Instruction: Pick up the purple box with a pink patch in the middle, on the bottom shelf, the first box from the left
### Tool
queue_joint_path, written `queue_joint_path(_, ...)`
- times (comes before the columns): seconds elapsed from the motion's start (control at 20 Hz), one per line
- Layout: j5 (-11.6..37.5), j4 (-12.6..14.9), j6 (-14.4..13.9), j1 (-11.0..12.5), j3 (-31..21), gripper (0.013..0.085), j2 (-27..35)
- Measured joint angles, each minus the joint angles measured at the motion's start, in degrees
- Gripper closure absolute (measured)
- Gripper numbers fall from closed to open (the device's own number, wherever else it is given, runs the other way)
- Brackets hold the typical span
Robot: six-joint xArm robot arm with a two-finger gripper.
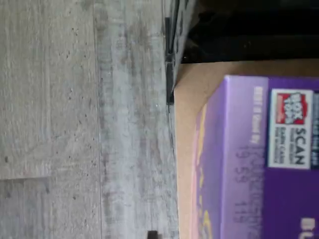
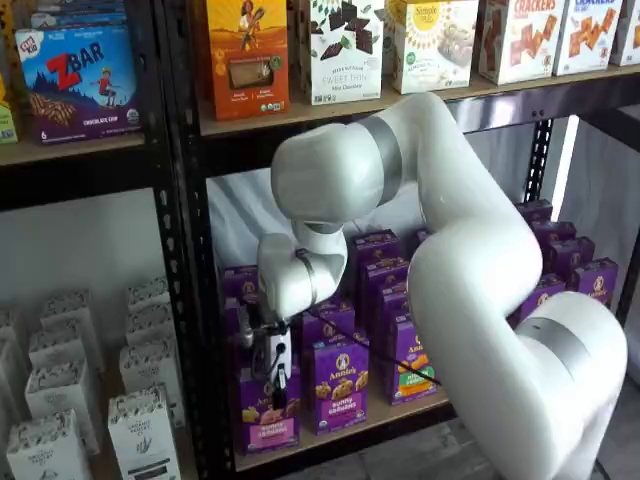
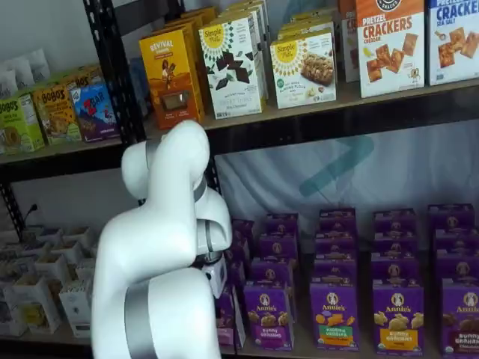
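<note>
- claw [image 2: 277, 385] hangs right in front of the purple box [image 2: 268, 410], at the end of the front row on the bottom shelf [image 2: 400, 408]; black fingers overlap the carton's upper front face in a shelf view
- claw state: can't tell. Fingers show dark against the box, no clear gap, and no sure grip either
- in the other shelf view the arm's white links hide most of the target; only a sliver of purple box [image 3: 227, 318] shows beside the arm
- wrist view: the box's purple top panel [image 1: 259, 159] sits off to the right, with a Box Tops stamp and a date code, standing on the tan board [image 1: 192, 89]. Judgement: the claw is down at board level by the box
- neighbouring Annie's carton [image 2: 335, 385] stands just beside the claw; tight clearance, so a finger could clip it
- surface: tan board, black rails, perforated upright [image 2: 185, 300]
- room: grey plank floor [image 1: 75, 124] below the shelf edge; higher board carries orange and white cartons [image 2: 247, 55]
</note>
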State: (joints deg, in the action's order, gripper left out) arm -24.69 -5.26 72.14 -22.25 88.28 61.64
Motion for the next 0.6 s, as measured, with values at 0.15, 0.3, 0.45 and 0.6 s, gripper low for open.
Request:
queue_joint_path(0.15, 0.9, 0.2, -0.2, 0.0, 0.0, 0.0370, 0.2)
queue_joint_path(0.3, 1.3, 0.1, 0.0, 0.1, -0.1, 0.0370, 0.3)
queue_joint_path(0.45, 1.3, -0.2, 0.4, 0.2, -0.2, 0.0410, 0.2)
queue_joint_path(0.6, 1.3, -0.3, 0.6, 0.3, -0.4, 0.0490, 0.1)
